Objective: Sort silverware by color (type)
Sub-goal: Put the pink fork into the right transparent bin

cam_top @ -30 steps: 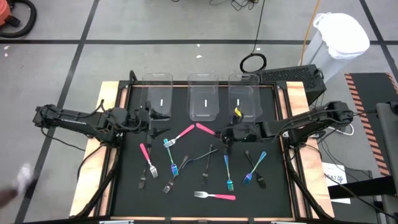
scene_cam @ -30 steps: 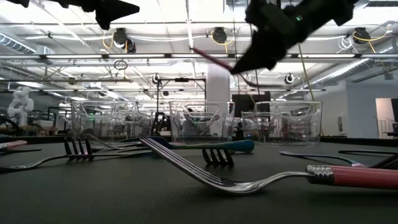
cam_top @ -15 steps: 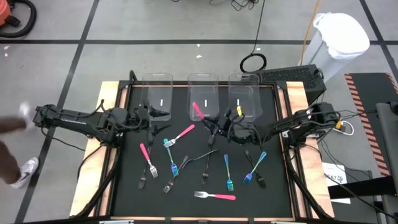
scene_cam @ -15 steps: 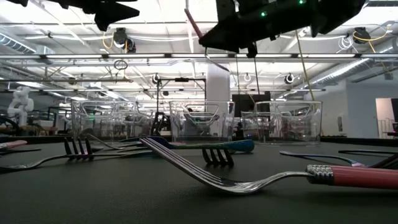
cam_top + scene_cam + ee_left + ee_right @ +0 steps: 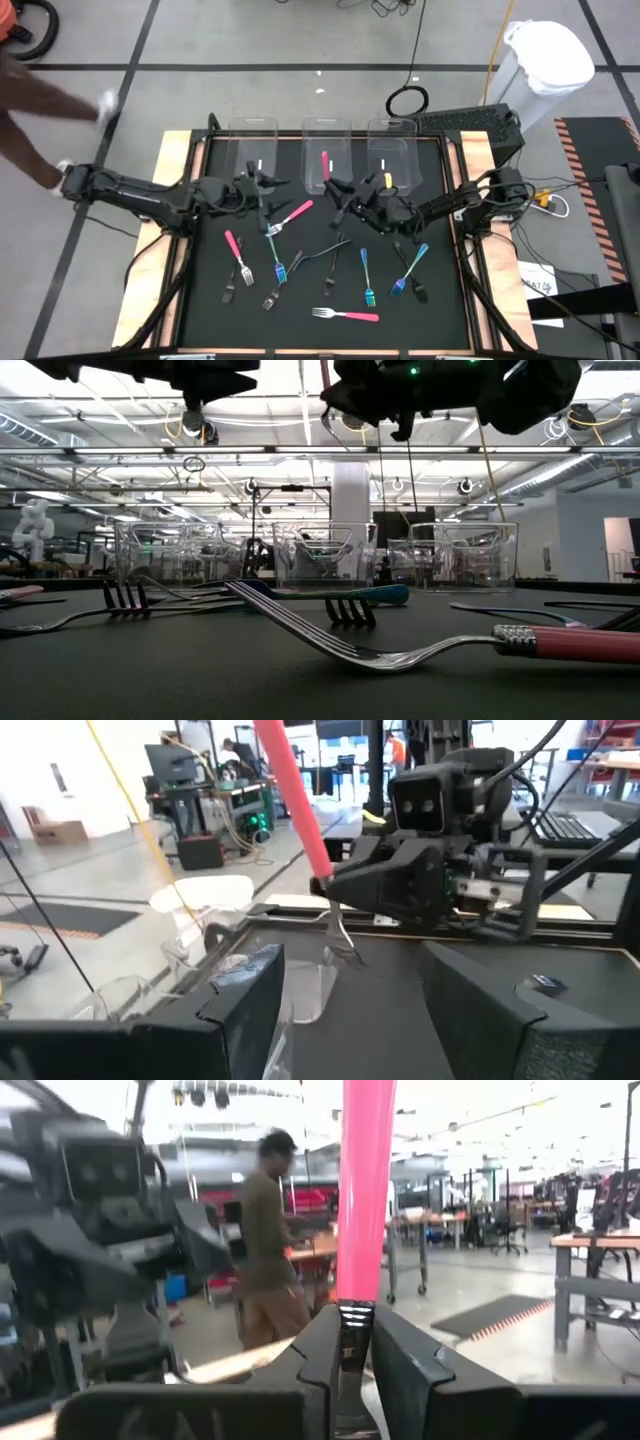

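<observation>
Right pincer clamped on a pink-handled fork, gripped at the silver neck with the tines hanging below the fingers, as seen from the left wrist, and the pink handle rising steeply above them; from overhead, long axis running away from the pincer toward the middle clear bin, handle end over that bin's interior. Same fork in the right wrist view standing nearly upright between the two dark fingers. Left pincer hovering across from the right one, just beside a second pink-handled fork lying on the black counter; fingers apart, nothing between them. Below the right pincer on the counter, a blue-handled fork lying lengthwise toward the front edge, another blue one on a slant, and a pink-handled fork lying crosswise nearest the front. More dark forks scattered in front of the pincers. White marks on the three bins, too small to read; no other writing legible. Person standing in the room beyond the counter.
</observation>
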### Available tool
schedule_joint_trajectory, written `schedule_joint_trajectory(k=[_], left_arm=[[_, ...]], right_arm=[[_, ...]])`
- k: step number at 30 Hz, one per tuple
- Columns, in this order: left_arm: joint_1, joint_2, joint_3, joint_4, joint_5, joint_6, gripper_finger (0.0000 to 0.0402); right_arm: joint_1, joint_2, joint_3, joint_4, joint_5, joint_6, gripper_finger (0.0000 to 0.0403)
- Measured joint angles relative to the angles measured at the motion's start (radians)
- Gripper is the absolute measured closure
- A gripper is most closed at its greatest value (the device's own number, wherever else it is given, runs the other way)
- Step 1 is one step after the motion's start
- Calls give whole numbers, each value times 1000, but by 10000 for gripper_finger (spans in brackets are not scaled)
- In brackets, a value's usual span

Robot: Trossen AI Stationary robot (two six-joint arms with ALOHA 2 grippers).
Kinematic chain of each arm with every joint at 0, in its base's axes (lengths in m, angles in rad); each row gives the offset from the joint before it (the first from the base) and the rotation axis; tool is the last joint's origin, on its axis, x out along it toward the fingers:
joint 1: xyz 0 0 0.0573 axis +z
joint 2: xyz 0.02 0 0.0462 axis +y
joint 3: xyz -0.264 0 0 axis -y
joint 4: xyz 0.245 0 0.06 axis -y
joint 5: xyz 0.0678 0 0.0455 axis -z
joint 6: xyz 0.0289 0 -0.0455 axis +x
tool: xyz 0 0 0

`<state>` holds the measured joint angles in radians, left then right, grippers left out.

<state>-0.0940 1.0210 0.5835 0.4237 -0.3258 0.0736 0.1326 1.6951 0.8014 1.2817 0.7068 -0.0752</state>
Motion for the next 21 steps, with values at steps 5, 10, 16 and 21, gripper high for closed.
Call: schedule_joint_trajectory(k=[5, 10, 16, 21], left_arm=[[2, 79, 0, 122, -9, 21, 166], [2, 167, 0, 261, -69, 52, 166], [2, 251, 10, 370, -102, 115, 166], [2, 314, 16, 448, -105, 127, 166]], right_arm=[[0, 1, 36, 12, -9, -30, 360], [0, 0, 96, 8, -56, -99, 360], [0, 0, 141, -19, -55, -172, 360], [0, 0, 143, -19, -54, -198, 360]])
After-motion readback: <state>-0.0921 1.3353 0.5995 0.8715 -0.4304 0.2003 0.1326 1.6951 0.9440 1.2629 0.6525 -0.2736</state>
